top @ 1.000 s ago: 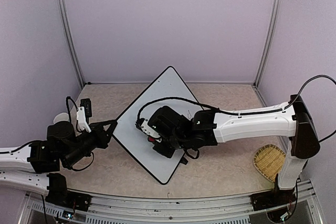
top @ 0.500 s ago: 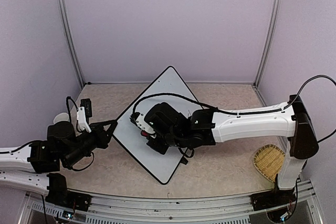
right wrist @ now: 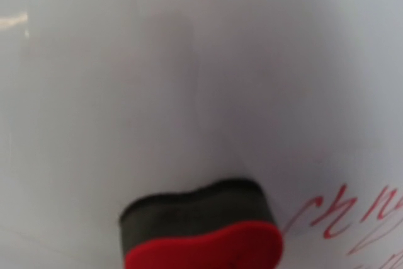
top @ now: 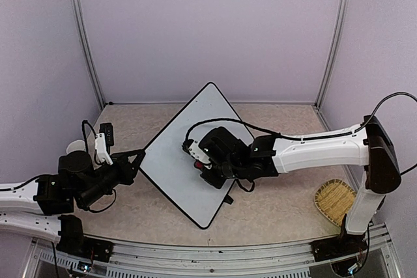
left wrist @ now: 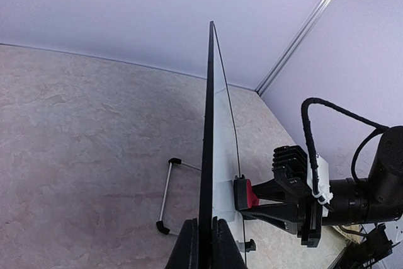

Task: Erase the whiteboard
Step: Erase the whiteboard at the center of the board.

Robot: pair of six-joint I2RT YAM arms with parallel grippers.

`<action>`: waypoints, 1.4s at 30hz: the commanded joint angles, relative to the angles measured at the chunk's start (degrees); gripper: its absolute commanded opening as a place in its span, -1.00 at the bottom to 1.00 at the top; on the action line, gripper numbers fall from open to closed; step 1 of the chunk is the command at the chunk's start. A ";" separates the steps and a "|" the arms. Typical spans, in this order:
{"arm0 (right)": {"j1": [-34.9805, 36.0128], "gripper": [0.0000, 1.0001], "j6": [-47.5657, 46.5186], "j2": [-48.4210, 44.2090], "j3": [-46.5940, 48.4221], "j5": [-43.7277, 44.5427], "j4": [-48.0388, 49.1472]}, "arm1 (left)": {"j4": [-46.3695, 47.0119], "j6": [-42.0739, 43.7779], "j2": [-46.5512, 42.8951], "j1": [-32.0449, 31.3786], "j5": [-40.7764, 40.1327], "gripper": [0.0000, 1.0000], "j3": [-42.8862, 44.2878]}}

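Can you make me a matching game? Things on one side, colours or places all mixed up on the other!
Things:
1. whiteboard
2. eraser
3. basket
4. left claw

Colours or places:
A. shut on the board's edge
B. red and black
C. white, with red writing on it
D. tan and woven

Pairs: 1-C, 2-B, 3-D, 4-A

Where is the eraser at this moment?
Top view: the eraser sits near the centre of the whiteboard, pressed to its face in the right gripper. In the right wrist view, red writing lies just to its right.
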 commanded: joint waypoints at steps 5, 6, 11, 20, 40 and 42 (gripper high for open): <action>-1.64 -0.58 -0.35 2.90 -6.64 -4.76 -2.47 | -2.58 3.55 0.42 -1.68 9.26 -1.00 -1.05; -1.64 -0.58 -0.28 2.98 -7.18 -4.92 -2.43 | -2.62 3.62 0.44 -1.68 9.26 -1.00 -0.97; -1.72 -0.58 0.02 2.74 -9.81 -5.86 -2.07 | -2.88 3.73 0.38 -1.64 9.18 -1.00 -0.79; -2.21 -0.58 0.04 1.39 -10.88 -7.07 -2.59 | -3.74 3.95 0.14 -1.68 9.18 -1.00 0.18; -2.91 -0.58 -0.54 0.71 -4.03 -6.28 -6.88 | -3.26 4.34 1.07 -1.67 9.29 -1.00 0.62; -3.20 -0.58 -0.73 0.82 -1.24 -5.66 -7.16 | -3.33 4.35 1.17 -1.68 9.32 -1.00 0.69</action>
